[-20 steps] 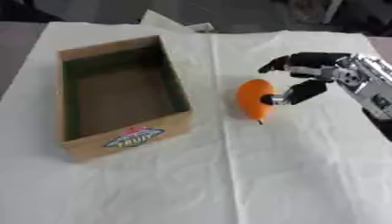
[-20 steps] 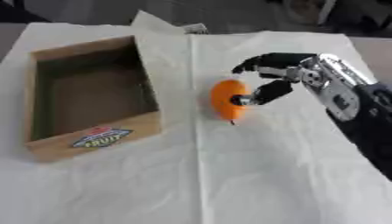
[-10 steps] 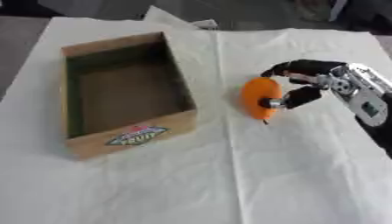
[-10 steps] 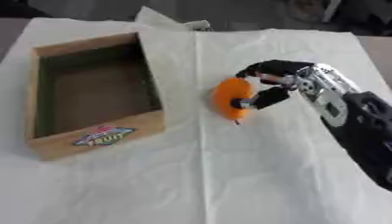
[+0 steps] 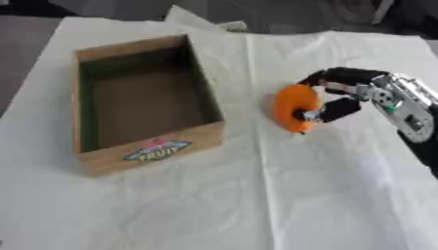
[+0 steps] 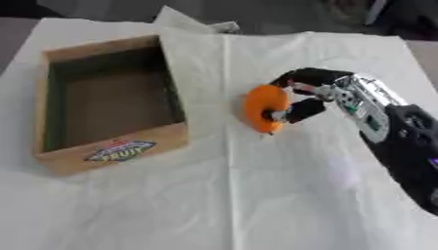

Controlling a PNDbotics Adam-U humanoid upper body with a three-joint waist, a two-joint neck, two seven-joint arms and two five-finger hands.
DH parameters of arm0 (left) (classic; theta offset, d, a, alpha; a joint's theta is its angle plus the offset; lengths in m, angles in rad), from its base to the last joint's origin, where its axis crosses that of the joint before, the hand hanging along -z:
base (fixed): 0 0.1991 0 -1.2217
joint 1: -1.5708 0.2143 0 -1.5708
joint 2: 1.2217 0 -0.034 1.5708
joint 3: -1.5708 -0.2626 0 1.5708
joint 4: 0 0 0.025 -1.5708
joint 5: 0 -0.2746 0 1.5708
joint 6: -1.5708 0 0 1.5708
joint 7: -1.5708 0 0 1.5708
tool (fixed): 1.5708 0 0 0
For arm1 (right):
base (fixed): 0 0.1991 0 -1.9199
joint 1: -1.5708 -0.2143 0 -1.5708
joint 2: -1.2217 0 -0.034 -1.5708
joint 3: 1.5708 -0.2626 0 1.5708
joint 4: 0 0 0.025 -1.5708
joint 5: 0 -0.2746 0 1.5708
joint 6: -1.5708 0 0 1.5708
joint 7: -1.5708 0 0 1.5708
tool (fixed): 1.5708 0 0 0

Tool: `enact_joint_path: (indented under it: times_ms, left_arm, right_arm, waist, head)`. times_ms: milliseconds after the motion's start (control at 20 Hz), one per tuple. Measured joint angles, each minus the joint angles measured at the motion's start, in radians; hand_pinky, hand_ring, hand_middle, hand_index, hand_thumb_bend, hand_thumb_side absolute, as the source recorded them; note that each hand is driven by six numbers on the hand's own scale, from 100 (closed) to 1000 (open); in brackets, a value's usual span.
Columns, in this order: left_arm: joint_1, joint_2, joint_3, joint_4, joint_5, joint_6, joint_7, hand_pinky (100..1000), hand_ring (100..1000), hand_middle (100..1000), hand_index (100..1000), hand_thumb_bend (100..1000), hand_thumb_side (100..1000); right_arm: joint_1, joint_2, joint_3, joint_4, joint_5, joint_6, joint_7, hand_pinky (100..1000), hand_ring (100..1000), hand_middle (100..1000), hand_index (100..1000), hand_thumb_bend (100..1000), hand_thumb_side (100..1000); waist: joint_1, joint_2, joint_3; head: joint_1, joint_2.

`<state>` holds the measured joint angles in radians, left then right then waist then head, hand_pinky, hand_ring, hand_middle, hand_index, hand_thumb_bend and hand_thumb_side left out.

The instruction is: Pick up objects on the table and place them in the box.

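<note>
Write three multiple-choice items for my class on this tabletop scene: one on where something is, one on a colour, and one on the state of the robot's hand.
1. Where is the orange object relative to the cardboard box?
A. Inside the box
B. On the white cloth to the box's right
C. On the box's rim

2. What colour is the cloth covering the table?
A. White
B. Blue
C. Green

3. What is the right hand doing?
A. Resting flat and open on the cloth
B. Reaching into the box
C. Curled around the orange object

Answers:
1. B, since the object sits on the cloth beside the box, whose inside shows nothing in it.
2. A, since the creased cloth under everything is white.
3. C, since its fingers bend over the object's top and its thumb presses the near side.
</note>
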<state>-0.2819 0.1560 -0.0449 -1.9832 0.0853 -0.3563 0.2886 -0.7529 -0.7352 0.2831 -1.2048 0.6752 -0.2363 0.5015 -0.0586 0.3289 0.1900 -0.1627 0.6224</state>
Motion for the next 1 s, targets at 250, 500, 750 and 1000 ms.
enact_joint_path:
  times_ms: [250, 500, 750, 1000]
  left_arm:
    - [0.0, -0.004, 0.0, 0.0, -0.001, 0.002, 0.0, 408, 512, 632, 694, 100, 975]
    - [0.0, -0.007, 0.0, 0.0, -0.003, 0.004, 0.001, 407, 512, 633, 694, 100, 974]
    - [0.0, -0.007, 0.0, 0.0, -0.005, 0.007, 0.0, 407, 511, 633, 694, 100, 971]
    - [0.0, -0.007, 0.0, 0.0, -0.005, 0.009, 0.0, 407, 512, 633, 695, 100, 964]
  right_arm:
    - [0.015, 0.0, 0.001, -0.021, -0.064, 0.024, -0.002, 885, 878, 600, 851, 100, 568]
    - [0.019, 0.0, 0.0, -0.045, -0.127, 0.06, 0.001, 862, 841, 493, 752, 100, 467]
    - [0.021, 0.0, -0.006, -0.061, -0.178, 0.095, -0.03, 842, 808, 419, 693, 100, 217]
    - [0.022, 0.0, -0.019, -0.095, -0.242, 0.125, -0.049, 823, 785, 388, 676, 100, 149]
  waist:
    - [-0.002, 0.001, 0.0]
    - [-0.002, 0.002, 0.0]
    - [-0.002, 0.003, 0.0]
    - [-0.001, 0.003, 0.0]
  head:
    - [0.011, 0.001]
    - [0.019, 0.002]
    - [0.019, 0.002]
    - [0.019, 0.009]
